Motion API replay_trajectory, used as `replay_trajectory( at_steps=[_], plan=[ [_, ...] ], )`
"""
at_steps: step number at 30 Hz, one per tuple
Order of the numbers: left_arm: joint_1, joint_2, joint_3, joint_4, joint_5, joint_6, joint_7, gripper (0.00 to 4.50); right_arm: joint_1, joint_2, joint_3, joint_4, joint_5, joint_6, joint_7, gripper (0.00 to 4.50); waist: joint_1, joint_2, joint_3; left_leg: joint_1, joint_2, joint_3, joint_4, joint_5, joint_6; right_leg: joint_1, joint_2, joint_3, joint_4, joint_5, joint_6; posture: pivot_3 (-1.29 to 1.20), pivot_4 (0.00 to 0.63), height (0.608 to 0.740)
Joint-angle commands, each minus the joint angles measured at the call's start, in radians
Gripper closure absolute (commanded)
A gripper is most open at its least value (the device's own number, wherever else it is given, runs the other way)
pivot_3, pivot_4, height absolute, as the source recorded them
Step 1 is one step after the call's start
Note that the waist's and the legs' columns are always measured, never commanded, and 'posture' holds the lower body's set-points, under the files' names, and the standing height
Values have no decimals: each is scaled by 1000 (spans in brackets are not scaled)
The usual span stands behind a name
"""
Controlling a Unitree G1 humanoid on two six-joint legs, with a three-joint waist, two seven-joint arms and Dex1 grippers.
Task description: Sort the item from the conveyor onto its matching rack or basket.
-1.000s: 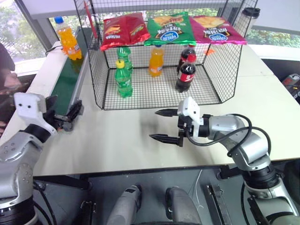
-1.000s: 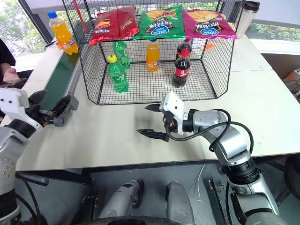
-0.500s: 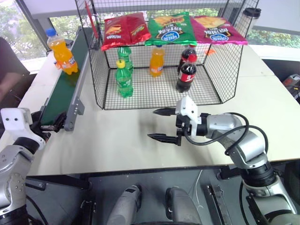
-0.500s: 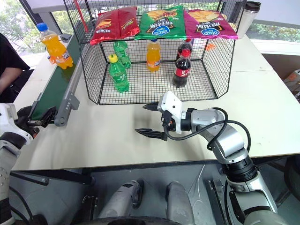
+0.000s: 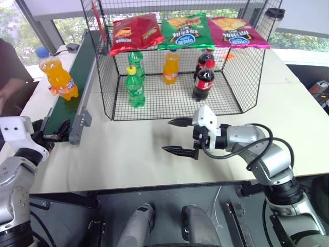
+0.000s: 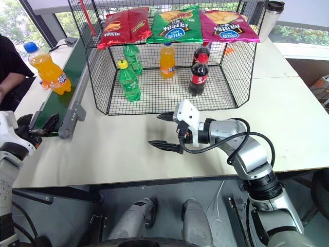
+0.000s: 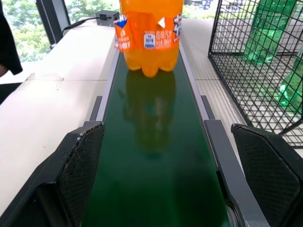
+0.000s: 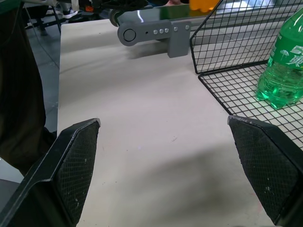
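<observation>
Clear plastic bottle of orange soda with blue cap and white-and-blue label (image 5: 57, 74) stands upright on the long dark green conveyor belt in its grey metal frame (image 5: 72, 85), toward the belt's near, rounded end, on the left side of the pale table (image 5: 128, 154). A person's dark sleeve (image 5: 11, 67) shows past the table's left edge.

Left gripper (image 6: 36, 126) sits just at the conveyor's near end, level with the belt and aimed along it. Bottle is ahead of it on the belt, near but apart, not touching. In the left wrist view the bottle's base (image 7: 149, 40) stands centred ahead of the two black fingers (image 7: 78, 175), which are spread wide, one over each frame rail. Nothing held.

Right of the conveyor, the large black wire-mesh cage (image 5: 234, 77) stands toward the table's far edge. Lower compartment with grid floor holds two green bottles (image 5: 135, 86), an orange bottle with blue cap (image 5: 171, 67) and two dark cola bottles (image 5: 204, 82). On the flat top shelf lie red (image 5: 136, 33), green (image 5: 185, 32) and magenta (image 5: 239, 32) chip bags.

Right gripper (image 5: 180, 136) hangs over bare table in front of the cage's open side, pointing toward the conveyor, fingers fully parted, empty, well apart from the soda bottle.
</observation>
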Motion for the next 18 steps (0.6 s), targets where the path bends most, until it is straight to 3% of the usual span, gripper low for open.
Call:
replay_trajectory(
  at_steps=[1, 18],
  plan=[
    [-14, 16, 9, -13, 7, -29, 2, 0, -3, 1, -13, -26, 11, -10, -2, 30, 0, 0, 0, 0, 0, 0, 0, 0, 0, 0, 0, 0, 0, 0, 0, 0, 150, 739],
    [-20, 24, 5, 2, 34, -48, -2, 0, 14, -3, -17, -26, 7, -15, -6, 30, 0, 0, 0, 0, 0, 0, 0, 0, 0, 0, 0, 0, 0, 0, 0, 0, 150, 739]
  ],
)
